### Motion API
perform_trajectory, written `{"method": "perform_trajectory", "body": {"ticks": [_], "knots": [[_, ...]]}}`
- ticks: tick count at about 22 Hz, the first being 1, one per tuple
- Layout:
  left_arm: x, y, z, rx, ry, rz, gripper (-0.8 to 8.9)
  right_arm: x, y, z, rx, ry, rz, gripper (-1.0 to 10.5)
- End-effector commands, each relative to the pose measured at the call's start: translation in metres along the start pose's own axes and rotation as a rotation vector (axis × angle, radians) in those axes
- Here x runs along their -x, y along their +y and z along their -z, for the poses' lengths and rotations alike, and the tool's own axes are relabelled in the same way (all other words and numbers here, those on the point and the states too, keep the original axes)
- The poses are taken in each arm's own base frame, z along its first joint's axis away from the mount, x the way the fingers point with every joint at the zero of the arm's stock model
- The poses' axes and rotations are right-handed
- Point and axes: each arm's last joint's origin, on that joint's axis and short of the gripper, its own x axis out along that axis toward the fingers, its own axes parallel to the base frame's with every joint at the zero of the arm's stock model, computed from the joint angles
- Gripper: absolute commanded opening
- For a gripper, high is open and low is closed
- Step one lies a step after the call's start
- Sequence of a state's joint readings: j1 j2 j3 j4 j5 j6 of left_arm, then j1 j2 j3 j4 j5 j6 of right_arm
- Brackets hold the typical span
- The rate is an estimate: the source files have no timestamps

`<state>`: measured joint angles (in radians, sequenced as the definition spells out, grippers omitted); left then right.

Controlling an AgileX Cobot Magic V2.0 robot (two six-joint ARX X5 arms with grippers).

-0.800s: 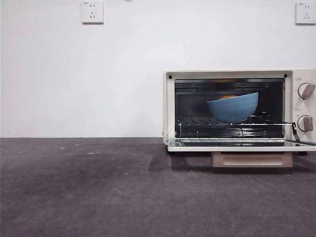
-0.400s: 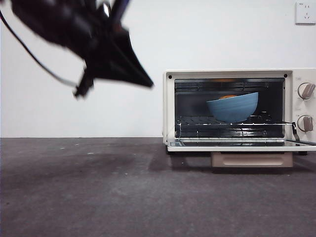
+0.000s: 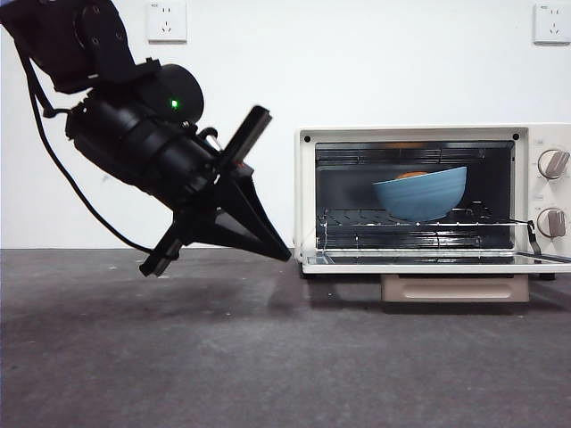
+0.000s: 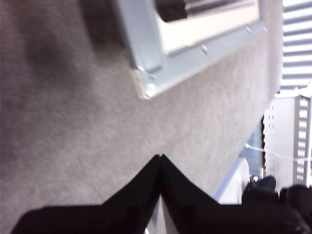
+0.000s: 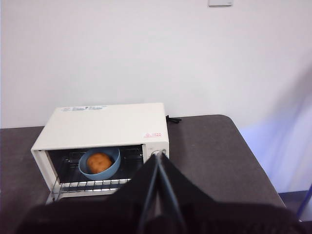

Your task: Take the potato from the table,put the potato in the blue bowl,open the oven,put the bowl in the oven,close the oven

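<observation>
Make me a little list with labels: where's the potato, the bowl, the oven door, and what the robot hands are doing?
potato: inside the blue bowl
blue bowl: on the oven's wire rack, tilted
oven: door open, lying flat
left gripper: shut, holding nothing, low near the open door's corner
right gripper: shut, holding nothing, raised, facing the oven
table: dark grey, under the oven
step left: close the door

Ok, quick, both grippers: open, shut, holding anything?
Left gripper: shut, empty, near the open oven door.
Right gripper: shut, empty, held back high.
</observation>
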<state>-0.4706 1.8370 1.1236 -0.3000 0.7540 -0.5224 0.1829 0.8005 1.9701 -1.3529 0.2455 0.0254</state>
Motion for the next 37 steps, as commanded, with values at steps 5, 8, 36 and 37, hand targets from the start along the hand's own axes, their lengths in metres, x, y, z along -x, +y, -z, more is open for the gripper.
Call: {"method": "perform_trajectory", "body": {"ticks": [5, 8, 36, 37], "knots": [[-0.013, 0.008, -0.005, 0.137, -0.031, -0.01, -0.06, -0.005, 0.001, 0.005, 0.017, 0.043, -0.012, -0.1], [-0.021, 0.011, -0.007, 0.172, -0.041, 0.001, -0.06, -0.012, 0.003, 0.008, 0.02, 0.072, -0.019, -0.1], [-0.036, 0.005, -0.023, 0.29, -0.138, 0.143, -0.06, -0.025, 0.011, 0.02, -0.03, 0.151, -0.171, -0.1], [-0.035, 0.004, -0.025, 0.293, -0.148, 0.156, -0.06, -0.025, 0.011, 0.02, -0.03, 0.151, -0.172, -0.1]]}}
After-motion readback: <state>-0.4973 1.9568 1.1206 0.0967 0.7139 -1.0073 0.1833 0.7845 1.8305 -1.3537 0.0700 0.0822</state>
